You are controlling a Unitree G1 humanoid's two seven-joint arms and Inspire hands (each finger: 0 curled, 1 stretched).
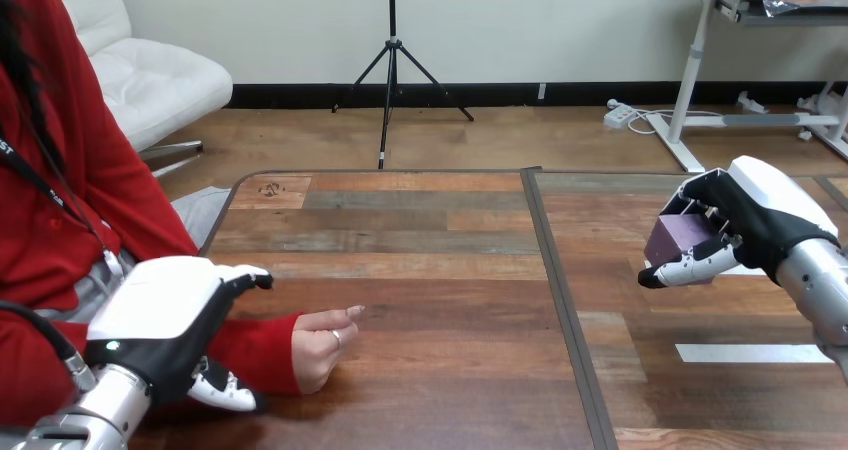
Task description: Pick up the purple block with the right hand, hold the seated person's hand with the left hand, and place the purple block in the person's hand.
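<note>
so the person's hand (318, 355) sits on the worktop (430, 270) at left, left hand (165, 315) just left of it; block (680, 236) in the right hand (765, 210), far right

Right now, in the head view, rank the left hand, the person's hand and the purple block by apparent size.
left hand: largest, but nearest the camera
person's hand
purple block: smallest, partly covered by the right hand

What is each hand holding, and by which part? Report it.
Right hand: small purple block, clasped top and bottom. Left hand: over the person's red-sleeved wrist; holding nothing.
</note>
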